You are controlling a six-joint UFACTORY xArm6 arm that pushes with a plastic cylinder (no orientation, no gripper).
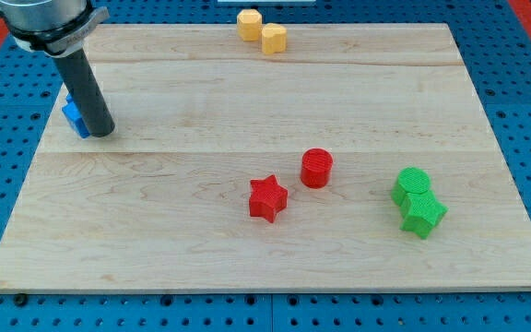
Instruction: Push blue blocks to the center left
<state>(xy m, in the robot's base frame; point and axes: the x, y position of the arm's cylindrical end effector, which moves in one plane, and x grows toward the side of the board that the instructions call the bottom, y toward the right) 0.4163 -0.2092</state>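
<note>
A blue block [74, 114], or two close together, sits at the board's left edge, partly hidden behind my rod; its shape cannot be made out. My tip [102, 132] rests on the board just to the right of the blue block, touching or nearly touching it.
A red star [267, 198] sits midway between left and right, in the front half, and a red cylinder [316, 168] a little right of the middle. A green cylinder [412, 183] and a green star [423, 214] touch at the right. A yellow hexagon [249, 23] and a yellow heart [274, 38] sit at the top edge.
</note>
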